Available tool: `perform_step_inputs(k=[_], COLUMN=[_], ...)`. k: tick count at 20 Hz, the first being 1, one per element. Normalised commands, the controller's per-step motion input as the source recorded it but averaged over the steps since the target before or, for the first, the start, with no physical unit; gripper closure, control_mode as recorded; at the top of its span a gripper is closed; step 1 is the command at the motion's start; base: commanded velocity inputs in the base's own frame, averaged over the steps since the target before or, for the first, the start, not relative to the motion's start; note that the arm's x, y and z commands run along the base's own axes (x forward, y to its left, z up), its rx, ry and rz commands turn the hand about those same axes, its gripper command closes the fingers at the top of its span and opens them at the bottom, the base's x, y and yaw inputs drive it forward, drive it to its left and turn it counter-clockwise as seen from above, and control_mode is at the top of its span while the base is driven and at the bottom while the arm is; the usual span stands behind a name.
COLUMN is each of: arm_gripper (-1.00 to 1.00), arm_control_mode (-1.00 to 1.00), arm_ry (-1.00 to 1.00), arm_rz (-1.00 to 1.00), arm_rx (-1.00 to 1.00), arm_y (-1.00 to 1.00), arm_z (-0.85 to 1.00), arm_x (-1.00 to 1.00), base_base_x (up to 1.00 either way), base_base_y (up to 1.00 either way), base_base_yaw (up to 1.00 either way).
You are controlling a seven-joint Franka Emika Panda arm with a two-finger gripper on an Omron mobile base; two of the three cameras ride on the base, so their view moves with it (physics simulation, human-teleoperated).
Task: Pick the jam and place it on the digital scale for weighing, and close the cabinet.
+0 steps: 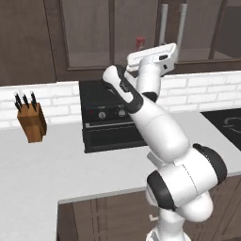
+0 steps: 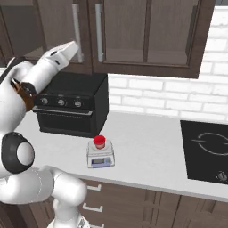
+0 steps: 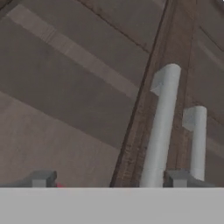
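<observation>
The jam [image 2: 99, 141], a squat jar with a red lid, stands on the round plate of the digital scale [image 2: 101, 158] on the counter in front of the oven. My gripper [image 3: 109, 179] is open, its fingertips [image 3: 41, 178] wide apart with nothing between them. It is raised close to the dark brown cabinet [image 2: 133, 31], just left of the two grey bar handles [image 3: 162, 127]. My white hand [image 1: 153, 55] hangs in front of the glass doors. Both doors look flush with the frame.
A black oven [image 2: 71, 104] sits under the cabinet. Behind the glass stands a slim red can [image 1: 140, 43]. A knife block [image 1: 31, 120] stands at the left of the counter, and a black cooktop [image 2: 209, 149] lies at the right.
</observation>
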Motion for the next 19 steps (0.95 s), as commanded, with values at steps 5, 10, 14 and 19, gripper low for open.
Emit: perform_step_inputs(k=[5, 10, 14, 19], arm_gripper=[-1.0, -1.0, -1.0, -1.0], arm_control_mode=[-1.0, -1.0, -1.0, -1.0], arm_ry=[-0.04, -0.11, -0.07, 0.0], arm_rz=[-0.08, -0.03, 0.0, 0.0], arm_rx=[-0.05, -0.03, -0.01, -0.01], arm_y=[-0.16, 0.0, 0.0, -0.05], arm_z=[-0.16, -0.39, -0.65, -0.83], arm_x=[0.56, 0.94, 1.0, 0.65], base_base_x=[0.0, 0.0, 0.0, 0.0], base_base_y=[0.0, 0.0, 0.0, 0.0], base_base_yaw=[0.0, 0.0, 0.0, 0.0])
